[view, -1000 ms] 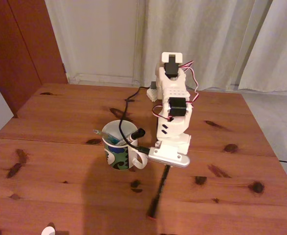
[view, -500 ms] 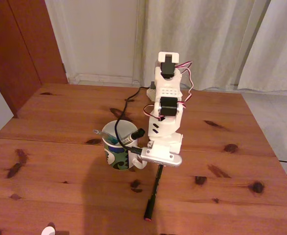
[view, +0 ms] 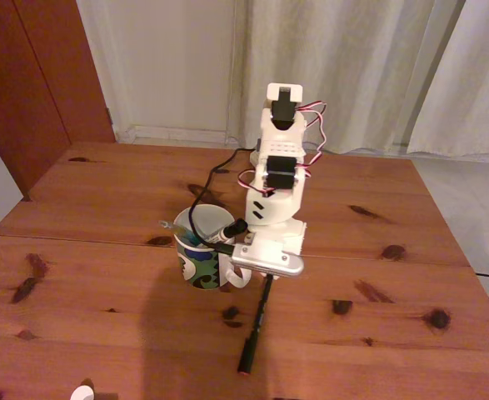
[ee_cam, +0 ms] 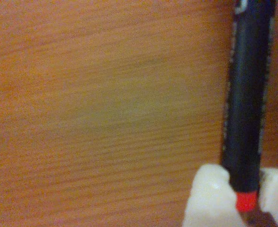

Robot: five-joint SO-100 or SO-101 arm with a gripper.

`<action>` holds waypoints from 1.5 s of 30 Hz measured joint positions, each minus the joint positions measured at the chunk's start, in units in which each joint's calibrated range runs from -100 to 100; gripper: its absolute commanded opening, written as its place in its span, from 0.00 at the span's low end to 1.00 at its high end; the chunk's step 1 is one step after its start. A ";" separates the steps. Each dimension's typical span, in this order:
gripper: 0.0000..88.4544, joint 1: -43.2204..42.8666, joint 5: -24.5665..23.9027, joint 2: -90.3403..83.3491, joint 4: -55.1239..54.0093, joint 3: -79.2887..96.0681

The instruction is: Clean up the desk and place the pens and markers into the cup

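Reddish-brown wood first: we see the desk (view: 102, 275) spanning the fixed view, knotty, a seam line running across it. White curtains and a dark wood panel stand behind.

White printed arm (view: 275, 179) stands mid-desk, folded forward and down, servo wires looping at the side. A black cable runs from the far edge down toward the wrist.

Cup (view: 201, 258) sits just left of the arm in the fixed view, handle turned toward the arm. Two sticks are already inside: the white-barrelled marker (view: 225, 234) leaning out with its black cap up, and the teal pen (view: 186, 236) lower in the cup.

Black pen (view: 255, 327) is the one left. In the fixed view it slants from under the wrist toward the near edge; we cannot tell whether its low end touches the desk. In the wrist view the jaws (ee_cam: 245, 191) pinch it near the red tip (ee_cam: 246, 201), white pads on both sides, barrel running away up the frame over bare wood grain.

Handling, our judgement:
- light and stiff, no flex to worry about
- smooth round barrel, so it could roll or pivot between the pads
- held at one end, so the long free length will swing; a mid-barrel hold would be steadier
- cup is ceramic and already crowded, so knocking it with the free end may tip it or jam against the marker

Task looks two-thirds done; this pen needs lifting clear and entering the cup free end first.
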 measured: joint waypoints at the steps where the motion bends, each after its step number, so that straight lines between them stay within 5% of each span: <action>1: 0.01 0.29 0.10 0.00 0.00 0.00; 45: 0.01 7.33 10.55 -13.05 10.70 0.42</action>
